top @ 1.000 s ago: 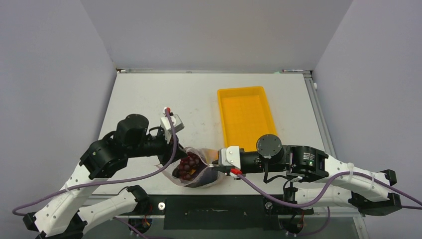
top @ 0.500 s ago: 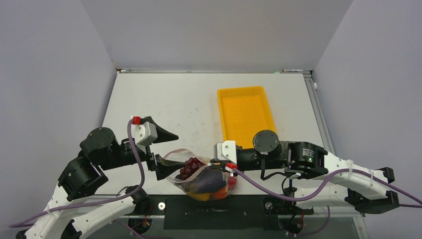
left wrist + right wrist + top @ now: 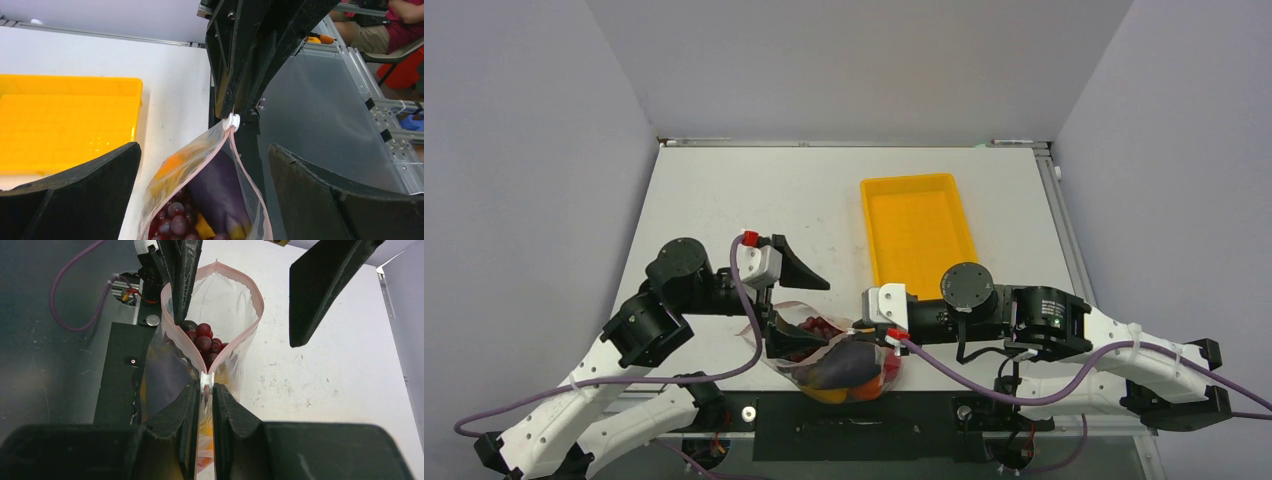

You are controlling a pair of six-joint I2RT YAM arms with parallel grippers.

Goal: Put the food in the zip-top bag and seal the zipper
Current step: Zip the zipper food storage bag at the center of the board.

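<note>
From above, the rigid yellow plastic tray (image 3: 914, 235) holds no food. The small toy food (image 3: 839, 362) sits inside the clear soft plastic zip-top bag (image 3: 809, 375), which hangs from the right gripper above the near table edge. The left gripper (image 3: 809, 312) spreads wide around the bag's left end, and the right gripper (image 3: 864, 330) pinches its right end. Bare white table (image 3: 724, 200) lies open beyond and to the left.

In the left wrist view, the jaws stand far apart on either side of the bag. A dark purple eggplant (image 3: 215, 192) and purple-red grapes (image 3: 172, 220) show through it.

In the right wrist view, the jaws are clamped on the narrow pink zipper (image 3: 260, 307) at its small white slider (image 3: 206, 380), yet the mouth gapes in a loop beyond. Filling looks done; sealing is left. One left finger sits by the mouth's rim, but I cannot tell whether it touches.
</note>
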